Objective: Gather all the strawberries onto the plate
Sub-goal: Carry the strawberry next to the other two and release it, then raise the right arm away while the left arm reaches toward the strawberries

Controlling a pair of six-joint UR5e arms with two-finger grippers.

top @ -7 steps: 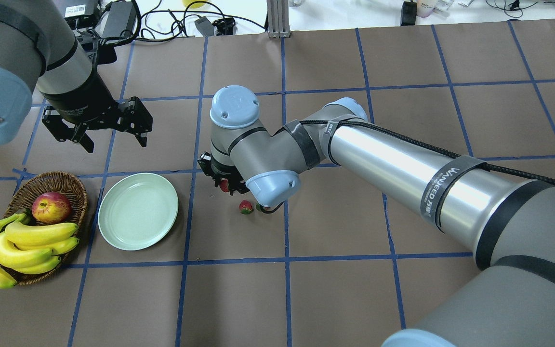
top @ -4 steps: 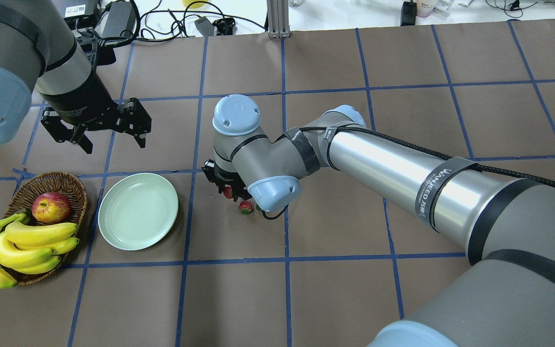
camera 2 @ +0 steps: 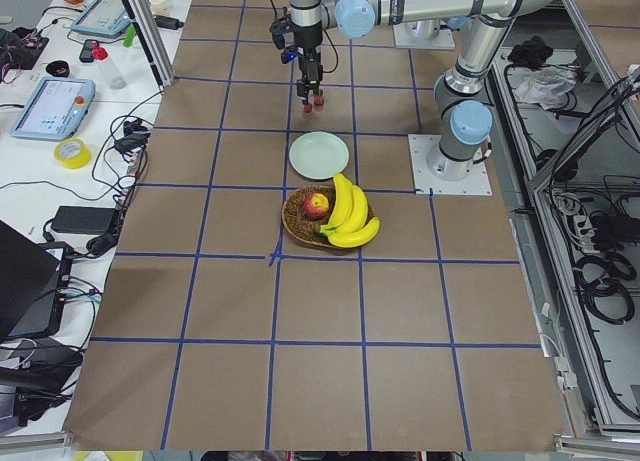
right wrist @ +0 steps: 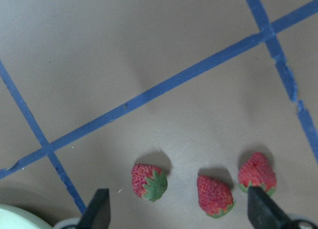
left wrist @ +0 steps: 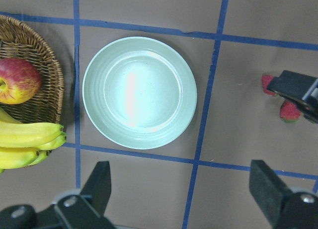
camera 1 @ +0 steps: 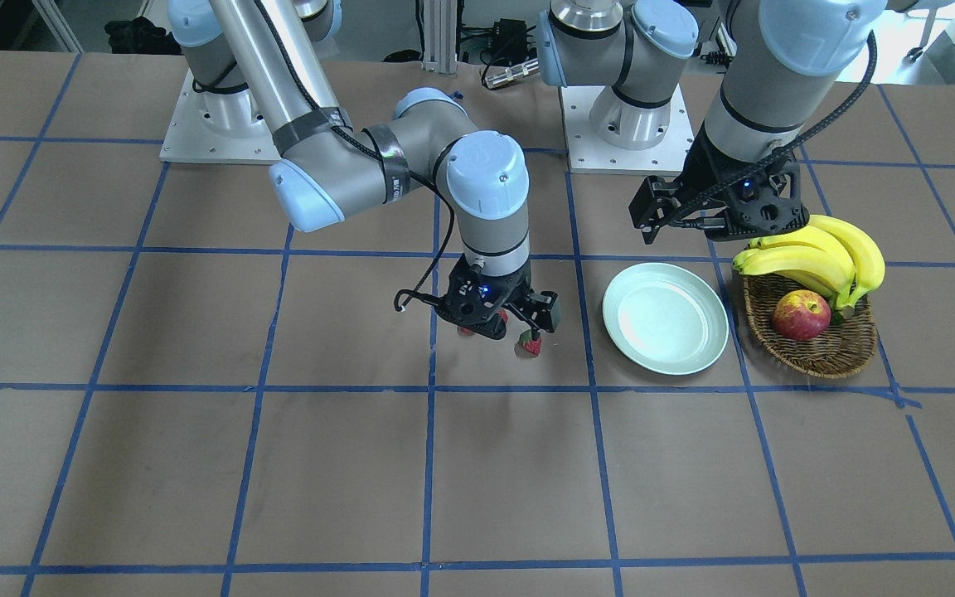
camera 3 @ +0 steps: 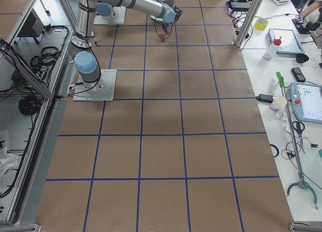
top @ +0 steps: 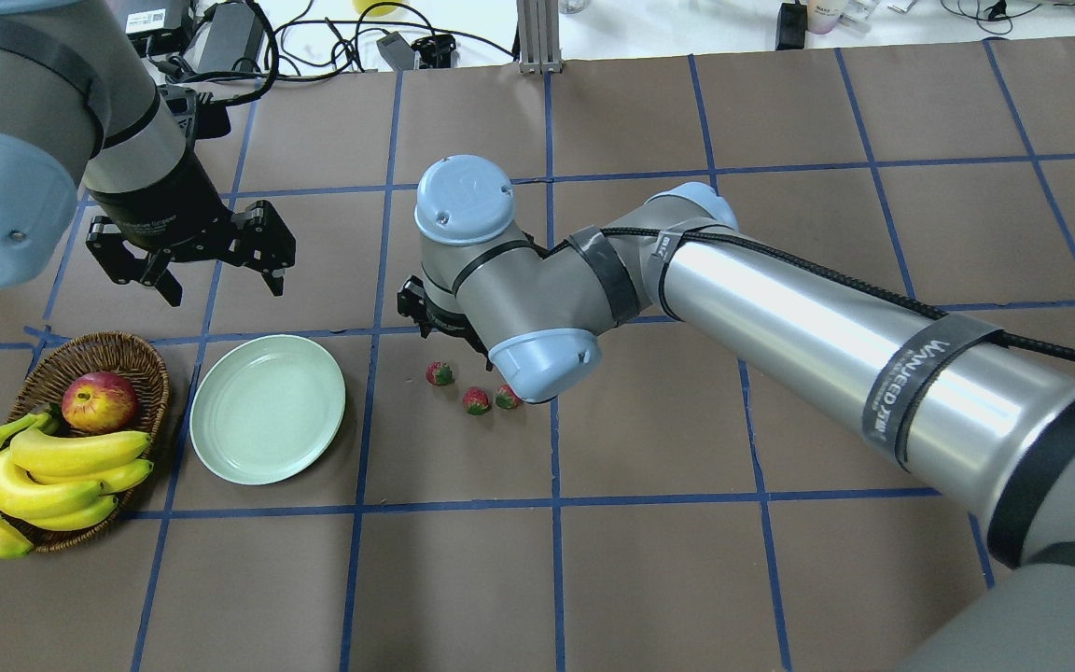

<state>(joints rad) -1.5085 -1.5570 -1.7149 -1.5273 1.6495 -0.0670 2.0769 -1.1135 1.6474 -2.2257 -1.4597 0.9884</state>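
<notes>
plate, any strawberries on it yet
No, the plate is bare, and all three strawberries lie on the table.

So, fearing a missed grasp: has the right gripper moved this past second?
Yes. The right gripper was over the strawberry nearest the plate; now it sits farther up the overhead view, at the blue tape line.
</notes>
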